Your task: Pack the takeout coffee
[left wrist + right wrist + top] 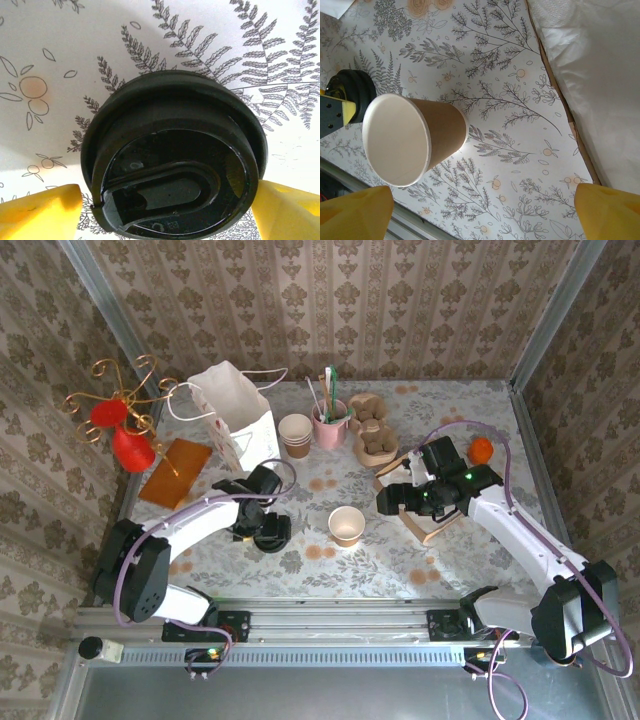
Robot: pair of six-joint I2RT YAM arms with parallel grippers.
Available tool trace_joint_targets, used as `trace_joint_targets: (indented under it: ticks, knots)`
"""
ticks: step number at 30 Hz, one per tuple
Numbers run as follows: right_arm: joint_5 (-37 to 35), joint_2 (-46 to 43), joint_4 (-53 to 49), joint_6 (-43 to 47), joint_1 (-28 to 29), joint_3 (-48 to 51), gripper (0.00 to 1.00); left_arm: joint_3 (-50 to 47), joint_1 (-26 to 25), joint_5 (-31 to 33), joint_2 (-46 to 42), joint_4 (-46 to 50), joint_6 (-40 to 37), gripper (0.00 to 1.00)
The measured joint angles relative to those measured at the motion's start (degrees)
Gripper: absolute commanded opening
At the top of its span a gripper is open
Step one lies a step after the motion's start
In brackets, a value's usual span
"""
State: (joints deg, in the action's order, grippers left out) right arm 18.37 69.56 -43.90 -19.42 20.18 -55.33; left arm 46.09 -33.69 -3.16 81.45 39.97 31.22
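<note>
Step in hand, by my read: getting hold of the black lid [170,150] so the drink can be capped. The coffee isn't made up yet, as cup & lid are apart. The lid lies flat on the floral tablecloth [50,40], top side up, toward the front-left of the table. L gripper [169,192] hangs right over it w/ fingers spread to either side. One pad is at the rim & a sliver of cloth shows at the other, so it's not clamped as far as I can tell. The open paper cup [346,525] stands upright mid-table, just R of the lid, & looks empty inside. R gripper [482,195] is spread wide, holding nothing, pointed at that cup from the R. The white paper bag [235,415] stands open at back-left, well apart from both. Next move calls for an even pinch across the lid's rim, a level lift, then centring it on the cup mouth & pressing down. R gripper prob. needs to steady the cup wall. After that the lidded cup goes into the bag upright.
</note>
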Motion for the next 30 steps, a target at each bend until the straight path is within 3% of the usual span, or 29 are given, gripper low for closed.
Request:
trace_joint_targets:
  ticks: [14, 23, 30]
  knots:
    - [-0.20, 0.00, -0.02, 0.00, 0.02, 0.00, 0.94, 0.20, 0.04, -0.07, 1.33, -1.05, -1.03, 0.64]
    - [-0.24, 0.00, -0.02, -0.02, 0.02, 0.00, 0.94, 0.31, 0.04, -0.04, 0.70, 0.00, -1.33, 0.63]
    - [-0.48, -0.46, -0.09, -0.07, 0.02, 0.00, 0.94, 0.33, 0.04, -0.35, -5.31, 2.16, -1.68, 0.63]
